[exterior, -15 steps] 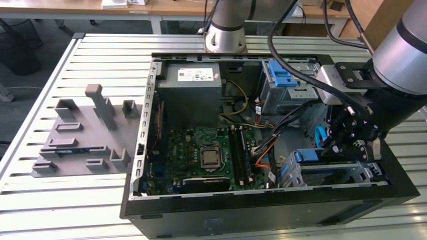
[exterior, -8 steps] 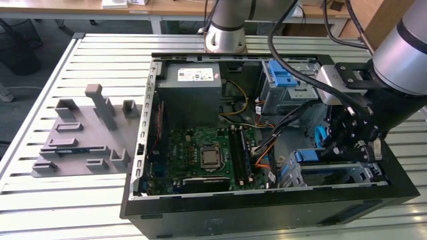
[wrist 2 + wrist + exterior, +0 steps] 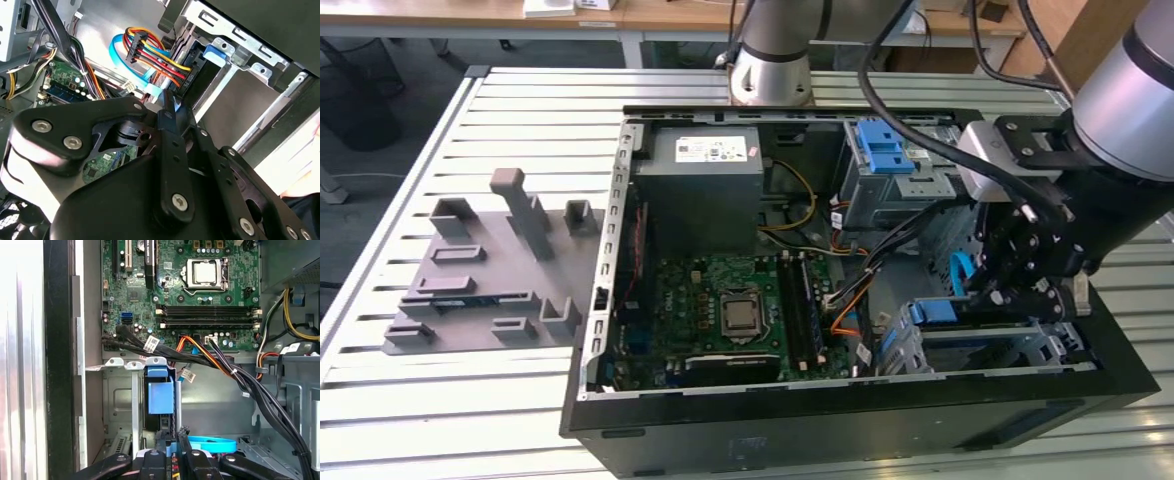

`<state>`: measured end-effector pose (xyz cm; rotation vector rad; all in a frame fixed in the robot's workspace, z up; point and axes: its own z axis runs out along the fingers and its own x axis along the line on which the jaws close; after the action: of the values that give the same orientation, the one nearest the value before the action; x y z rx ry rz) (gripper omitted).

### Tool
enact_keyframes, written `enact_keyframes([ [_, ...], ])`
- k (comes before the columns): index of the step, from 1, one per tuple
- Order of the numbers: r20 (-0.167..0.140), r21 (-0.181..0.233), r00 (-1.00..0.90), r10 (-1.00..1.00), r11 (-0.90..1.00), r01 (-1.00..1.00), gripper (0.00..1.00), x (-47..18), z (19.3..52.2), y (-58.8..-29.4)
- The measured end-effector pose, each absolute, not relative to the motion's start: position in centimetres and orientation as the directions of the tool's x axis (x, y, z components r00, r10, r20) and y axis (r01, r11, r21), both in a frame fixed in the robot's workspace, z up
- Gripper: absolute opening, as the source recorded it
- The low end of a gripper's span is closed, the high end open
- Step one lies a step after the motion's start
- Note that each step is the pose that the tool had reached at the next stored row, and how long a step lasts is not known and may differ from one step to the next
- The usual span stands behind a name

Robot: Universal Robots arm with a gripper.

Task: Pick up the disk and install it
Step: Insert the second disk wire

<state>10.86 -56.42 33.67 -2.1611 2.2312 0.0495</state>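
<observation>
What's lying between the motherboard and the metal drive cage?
A bundle of black and orange cables crosses there, seen in the first wrist view.

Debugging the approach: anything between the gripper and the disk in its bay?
Yes. In the second wrist view the coloured power wires and a flat blue cable run between the gripper and the disk, close to its connector end.

A slatted metal table [image 3: 520, 110] carries an open black computer case [image 3: 854, 420] and, just beside it toward the exterior view's left, a grey fixture plate [image 3: 487, 275].
</observation>
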Motion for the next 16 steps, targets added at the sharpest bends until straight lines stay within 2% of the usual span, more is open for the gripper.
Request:
enact_keyframes([
  [10,-0.048,-0.001,-0.032,-0.998,0.032,-0.999,0.23,10.86,34.51,-56.42],
  [12,-0.047,-0.001,-0.032,-0.998,0.032,-0.999,0.22,10.86,34.53,-56.42],
  [13,-0.047,-0.001,-0.032,-0.998,0.032,-0.999,0.15,10.86,34.53,-56.42],
  [16,-0.047,-0.001,-0.032,-0.998,0.032,-0.999,0.11,10.86,34.53,-56.42],
])
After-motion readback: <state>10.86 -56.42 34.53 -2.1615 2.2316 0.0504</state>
